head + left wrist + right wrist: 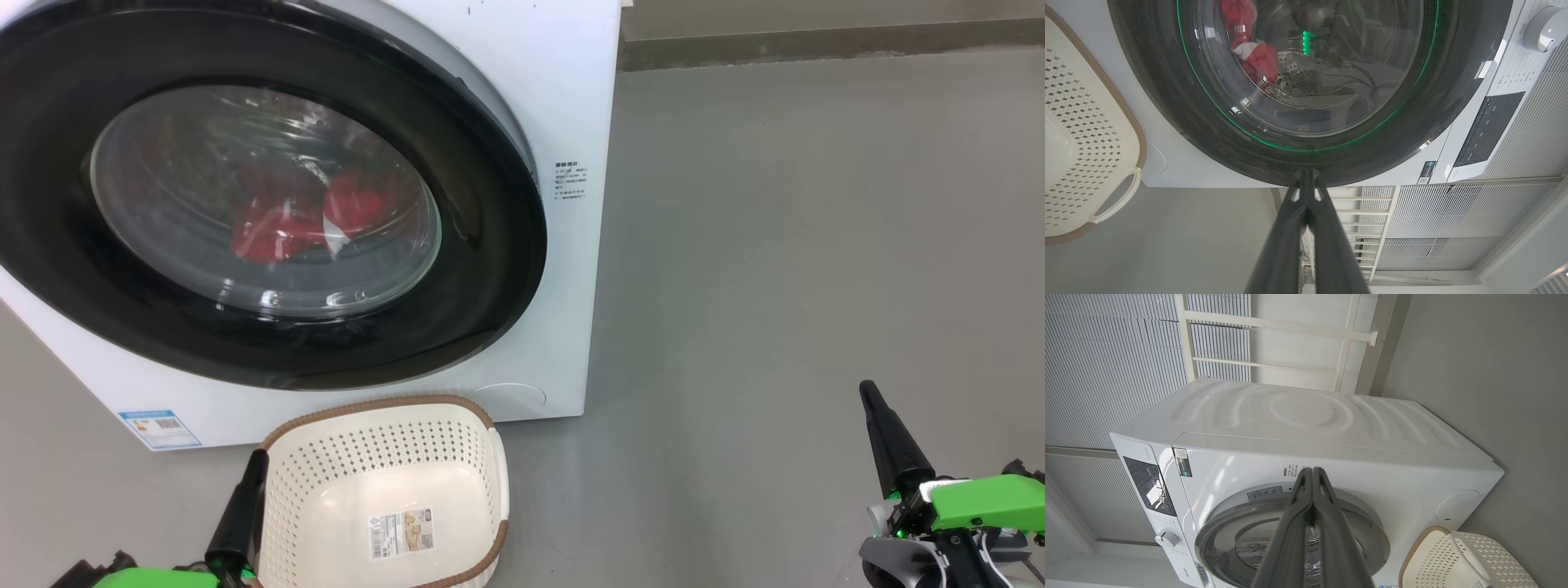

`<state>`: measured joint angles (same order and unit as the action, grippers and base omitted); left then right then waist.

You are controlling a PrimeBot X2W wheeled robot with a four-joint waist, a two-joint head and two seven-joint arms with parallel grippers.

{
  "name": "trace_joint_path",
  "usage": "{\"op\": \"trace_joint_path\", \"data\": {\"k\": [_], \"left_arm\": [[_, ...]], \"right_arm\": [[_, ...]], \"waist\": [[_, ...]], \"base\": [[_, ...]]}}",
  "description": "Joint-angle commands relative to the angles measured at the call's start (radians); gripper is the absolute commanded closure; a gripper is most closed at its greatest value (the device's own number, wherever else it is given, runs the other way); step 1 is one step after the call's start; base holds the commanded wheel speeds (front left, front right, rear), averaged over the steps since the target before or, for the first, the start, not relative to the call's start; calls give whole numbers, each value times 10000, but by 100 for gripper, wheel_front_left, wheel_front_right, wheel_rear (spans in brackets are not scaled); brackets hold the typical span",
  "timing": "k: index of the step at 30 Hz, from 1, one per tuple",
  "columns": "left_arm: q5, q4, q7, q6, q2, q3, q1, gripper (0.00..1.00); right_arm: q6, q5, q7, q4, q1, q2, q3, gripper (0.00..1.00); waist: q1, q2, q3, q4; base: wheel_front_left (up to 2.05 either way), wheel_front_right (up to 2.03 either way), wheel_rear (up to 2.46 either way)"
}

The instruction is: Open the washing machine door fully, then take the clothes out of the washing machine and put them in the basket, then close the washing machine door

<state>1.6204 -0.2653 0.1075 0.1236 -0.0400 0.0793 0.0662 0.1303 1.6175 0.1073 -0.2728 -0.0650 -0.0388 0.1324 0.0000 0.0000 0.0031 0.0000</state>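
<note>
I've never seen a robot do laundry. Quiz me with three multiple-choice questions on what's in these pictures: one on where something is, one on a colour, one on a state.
1. Where does the basket stand relative to the washing machine?
A) on top of it
B) on the floor in front of it
C) inside its drum

2. What colour are the clothes behind the door glass?
A) blue
B) yellow
C) red

3. How are the left gripper and right gripper?
A) both shut, holding nothing
B) both wide open
C) both holding clothes

Answers:
1 B, the head view shows it on the grey floor below the door.
2 C, red fabric shows through the glass.
3 A, each wrist view shows its jaws pressed together with nothing between.
</note>
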Motion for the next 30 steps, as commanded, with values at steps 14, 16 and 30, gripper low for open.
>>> {"op": "trace_joint_path", "data": {"k": [14,16,30], "left_arm": [[-178,-103,-198,-4,10,-42,-287,0],[-317,-60,-283,-3,-40,-83,-328,0],[-2057,147,-713,6,-124,-73,-485,0]], "right_arm": [[0,-187,-249,-277,265,121,-236,0],[0,-310,-308,-258,293,111,-275,0],[1,-1843,-719,-235,378,24,-660,0]], "waist": [[19,0,-19,29],[5,0,-9,38],[0,0,5,99]], "base": [[0,0,0],[0,0,0],[0,0,0]]}}
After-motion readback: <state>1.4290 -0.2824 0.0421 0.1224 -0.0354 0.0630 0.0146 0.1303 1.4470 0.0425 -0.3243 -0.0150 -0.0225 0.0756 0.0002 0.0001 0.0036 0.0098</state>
